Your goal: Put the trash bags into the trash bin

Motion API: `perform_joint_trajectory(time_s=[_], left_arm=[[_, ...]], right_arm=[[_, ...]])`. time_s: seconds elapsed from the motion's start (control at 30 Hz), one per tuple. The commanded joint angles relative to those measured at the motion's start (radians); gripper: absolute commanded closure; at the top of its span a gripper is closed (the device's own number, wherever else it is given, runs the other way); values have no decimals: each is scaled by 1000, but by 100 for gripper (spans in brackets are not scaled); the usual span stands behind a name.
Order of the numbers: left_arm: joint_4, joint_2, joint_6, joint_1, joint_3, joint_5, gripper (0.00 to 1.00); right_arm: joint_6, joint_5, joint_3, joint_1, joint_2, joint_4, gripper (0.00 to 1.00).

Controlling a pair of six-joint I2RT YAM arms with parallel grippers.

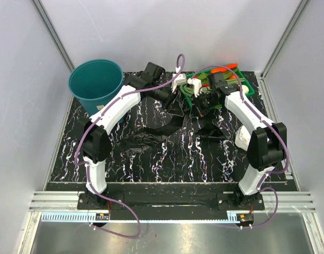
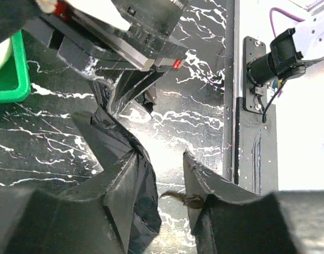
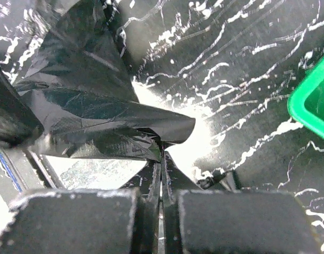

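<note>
A: The right claw point(image 3: 162, 159) is noted closed, its tips pressed together on a thin fold at the edge of the trash bags point(image 3: 93, 111). Only a sliver of film appears to be caught. The left claw point(image 2: 161, 159) is noted with its jaws apart. Film is draped against one finger, but nothing is gripped.

B: Where are the bags recorded?

A: They are spread over the middle of the counter point(image 1: 167, 159), black film on a dark marbled top. The trash bin point(image 1: 96, 79) is set at the far left corner, well apart from both claws, and no bag is seen in it.

B: What risks are judged from here?

A: The film could be pulled out of so slight a pinch once the bag's weight is taken. The part lying against the left finger could be dragged, or caught there, if the right arm is raised first. The green tray point(image 3: 310, 103) is just beside the grip and could be snagged by trailing film. At the bin, the floppy bag could be left hanging over the rim instead of inside (the bag looks about as wide as the bin's mouth).
</note>
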Motion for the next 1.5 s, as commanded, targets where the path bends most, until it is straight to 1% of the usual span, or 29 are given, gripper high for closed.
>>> perform_joint_trajectory(time_s=[0.0,0.03,0.07,0.1,0.13,0.27,0.4,0.47,0.6,0.63,0.67,0.7,0.73,0.77,0.8,0.9,1.0,1.07,1.17,1.3,1.37,1.47], left_arm=[[11,-48,45,17,-44,-24,50],[14,-58,49,27,-57,-30,46],[17,-68,50,36,-70,-38,37],[17,-78,53,48,-84,-48,36],[16,-90,62,59,-100,-65,29],[-25,-154,150,117,-201,-166,22],[-137,-208,297,145,-309,-301,21],[-165,-236,346,153,-380,-369,21],[-167,-280,403,171,-522,-456,20],[-159,-283,406,171,-533,-473,20],[-144,-282,400,171,-557,-482,20],[-128,-280,397,171,-576,-490,20],[-113,-276,401,169,-590,-490,20],[-96,-265,404,169,-604,-507,20],[-95,-256,410,163,-616,-519,20],[-59,-237,424,160,-654,-550,19],[-15,-234,443,140,-697,-610,20],[17,-231,453,128,-734,-654,21],[36,-226,463,122,-771,-674,25],[77,-216,461,108,-811,-716,34],[85,-205,461,100,-825,-720,43],[100,-191,455,84,-840,-734,67]], right_arm=[[-4,100,-32,-5,-77,-8,100],[-5,122,-43,-5,-85,-15,100],[-5,143,-52,-5,-96,-22,100],[-5,172,-57,-6,-101,-28,100],[-4,206,-63,-5,-105,-36,100],[2,330,-78,-14,-136,-73,100],[15,409,-85,-37,-148,-104,100],[19,442,-89,-38,-145,-111,100],[34,453,-92,-42,-133,-113,100],[42,455,-88,-42,-125,-110,100],[51,465,-82,-42,-118,-110,97],[57,467,-74,-42,-107,-110,91],[64,465,-65,-42,-102,-111,83],[70,467,-55,-42,-98,-113,72],[74,461,-43,-42,-96,-111,63],[79,456,0,-42,-102,-134,50],[67,429,59,-42,-98,-182,47],[71,400,92,-42,-88,-212,45],[76,325,107,-40,-87,-226,43],[85,254,104,-26,-76,-228,42],[84,248,95,-20,-74,-225,42],[81,246,83,-14,-79,-226,42]])
